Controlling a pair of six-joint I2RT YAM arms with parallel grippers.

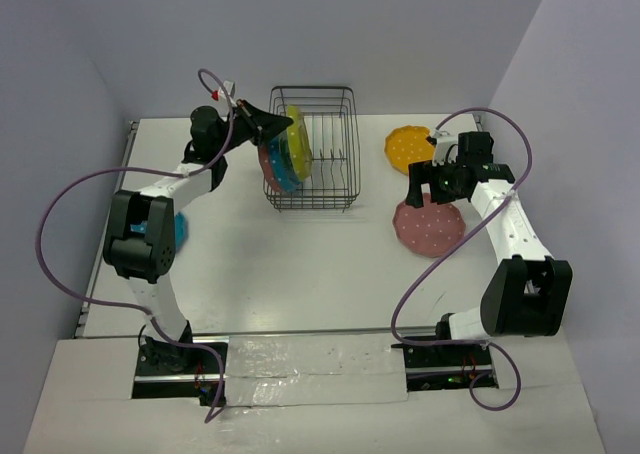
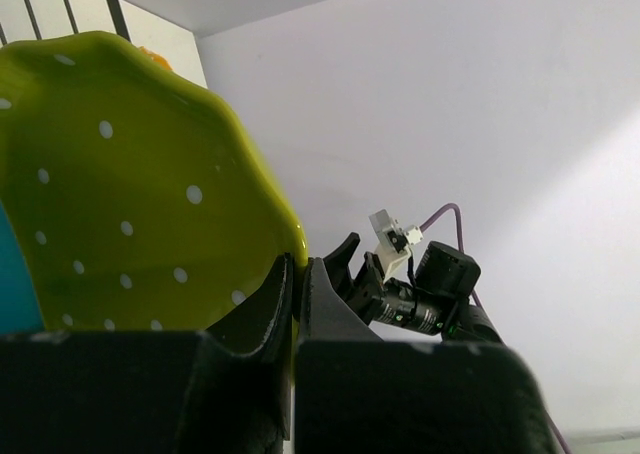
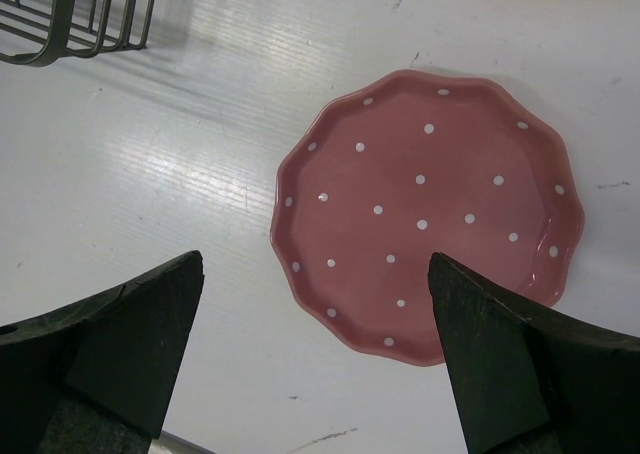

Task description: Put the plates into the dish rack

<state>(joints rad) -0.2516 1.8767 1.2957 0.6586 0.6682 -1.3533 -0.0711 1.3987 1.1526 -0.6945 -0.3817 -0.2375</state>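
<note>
Your left gripper is clamped shut on the rim of the yellow-green plate. In the left wrist view the two fingers pinch the scalloped edge, while the plate's lower part is hidden behind the gripper body and its left side is cut off by the frame. From above, that plate stands on edge at the 9 o'clock end of the dish rack, which sits at 12 o'clock on the table. A teal-blue plate and a pink plate stand just beside it on the same side, overlapping so closely behind the wires that you cannot tell which slots they occupy or whether the pink one is inside the rack wall. A second teal-blue plate at 9 o'clock shows only as a sliver under the left arm's elbow. Your right gripper has its jaws spread wide with nothing between them, hovering above the other pink plate, which lies flat at 3 o'clock on the table; the wrist view shows it whole, apart from the rim nearest the right finger. The orange-yellow plate lies flat at 2 o'clock, its near edge partly covered by the right wrist.
</note>
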